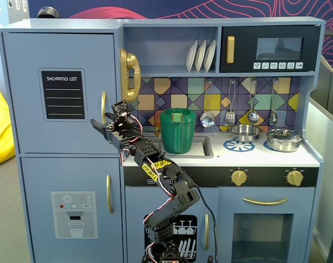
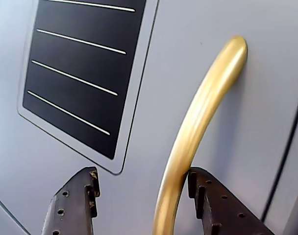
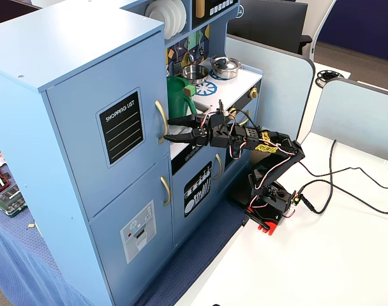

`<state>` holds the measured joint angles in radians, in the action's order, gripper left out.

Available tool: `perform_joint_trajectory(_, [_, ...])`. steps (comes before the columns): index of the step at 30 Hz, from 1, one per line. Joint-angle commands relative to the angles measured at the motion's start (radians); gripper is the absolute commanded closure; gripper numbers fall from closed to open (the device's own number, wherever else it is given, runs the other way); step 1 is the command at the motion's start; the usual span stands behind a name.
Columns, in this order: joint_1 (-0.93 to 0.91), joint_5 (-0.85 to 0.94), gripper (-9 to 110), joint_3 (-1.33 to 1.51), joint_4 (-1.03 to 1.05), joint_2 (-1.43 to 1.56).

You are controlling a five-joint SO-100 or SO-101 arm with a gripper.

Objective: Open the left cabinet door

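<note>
In a fixed view from the front we find the left cabinet door [image 1: 59,90] at the upper left of the toy kitchen, shut flush in its frame, its black chalkboard panel [image 1: 62,94] toward nine o'clock from the gold handle [image 1: 103,106], which runs upright along the door's right edge. Our gripper [image 1: 102,125] reaches in from about four o'clock and sits at the lower part of that handle. Moving right to the wrist view, we see the handle [image 2: 200,115] as a curved bar rising from six o'clock to about one o'clock, its long axis running between our two dark fingers [image 2: 73,203], one out at seven o'clock and the other just beside the bar at five o'clock. The jaws stand wide apart and grip nothing; the bar lies much closer to the right-hand finger, and we cannot tell whether it touches. In the fixed view from the side, the gripper [image 3: 175,129] points toward nine o'clock at the handle [image 3: 162,116], its fingers straddling it. We judge that the move turns on this: the bar is already between the fingers and across their closing line, so closing should catch it, then pulling away from the door.
</note>
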<state>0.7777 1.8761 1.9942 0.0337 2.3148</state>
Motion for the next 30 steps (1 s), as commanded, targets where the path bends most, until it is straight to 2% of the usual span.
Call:
perform_joint_trajectory(1, [0.078,0.051,87,-0.067,-0.035,0.002])
perform_joint_trajectory(6, [0.149,0.104,88,-0.046,-0.043,0.025])
perform_joint_trajectory(14, [0.164,0.13,90,0.032,-0.051,0.107])
perform_joint_trajectory(22, [0.101,0.089,91,0.155,-0.014,0.282])
perform_joint_trajectory(30, [0.0,0.041,91,0.21,0.14,0.459])
